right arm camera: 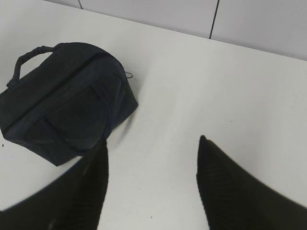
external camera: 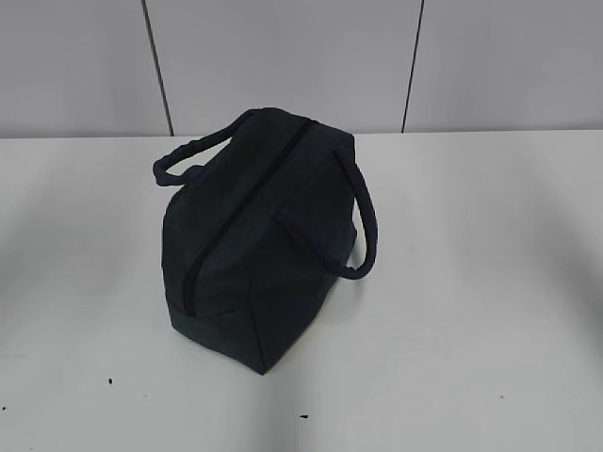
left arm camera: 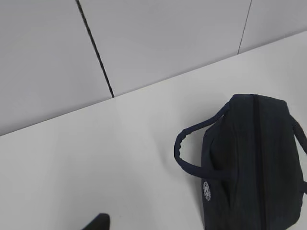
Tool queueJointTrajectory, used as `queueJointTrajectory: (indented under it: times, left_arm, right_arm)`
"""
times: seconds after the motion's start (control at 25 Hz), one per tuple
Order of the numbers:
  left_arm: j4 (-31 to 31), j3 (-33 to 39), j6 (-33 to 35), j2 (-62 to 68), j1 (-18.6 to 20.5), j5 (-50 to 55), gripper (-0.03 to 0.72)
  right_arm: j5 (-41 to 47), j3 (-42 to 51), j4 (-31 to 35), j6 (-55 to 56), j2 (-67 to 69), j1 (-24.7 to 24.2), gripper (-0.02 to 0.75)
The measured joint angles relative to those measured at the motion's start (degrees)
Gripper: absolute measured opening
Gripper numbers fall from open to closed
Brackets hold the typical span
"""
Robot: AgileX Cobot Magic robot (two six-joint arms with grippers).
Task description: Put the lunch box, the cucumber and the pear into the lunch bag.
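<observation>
The dark navy lunch bag stands on the white table, its top zipper drawn shut and both loop handles hanging to the sides. It also shows in the left wrist view and the right wrist view, with a thin ring pull at one end. My right gripper is open and empty above bare table, to the right of the bag. Of my left gripper only one dark fingertip shows, left of the bag. Neither gripper shows in the exterior view. The lunch box, cucumber and pear are out of view.
The white table runs back to a grey panelled wall with dark vertical seams. A few small dark specks mark the table's front.
</observation>
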Motion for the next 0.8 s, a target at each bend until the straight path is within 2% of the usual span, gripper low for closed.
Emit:
queueJointTrajectory:
  times: [0.24,0.56,0.8]
  left_arm:
    - [-0.6,8.6,-1.4,-12.7,0.0,0.3,0.405]
    - [-5.2,25.3,-3.0,-32.2,0.0,0.5,0.405]
    - [-5.3,37.8,-4.0,-47.7,0.0,0.9,0.405]
  right_arm:
    - [0.2,12.1,-3.0,2.1,-15.3,0.0,0.456]
    - [0.6,28.7,-4.8,5.0,-37.3,0.0,0.456]
    - [0.8,38.7,-10.0,7.6,-51.7,0.0,0.443]
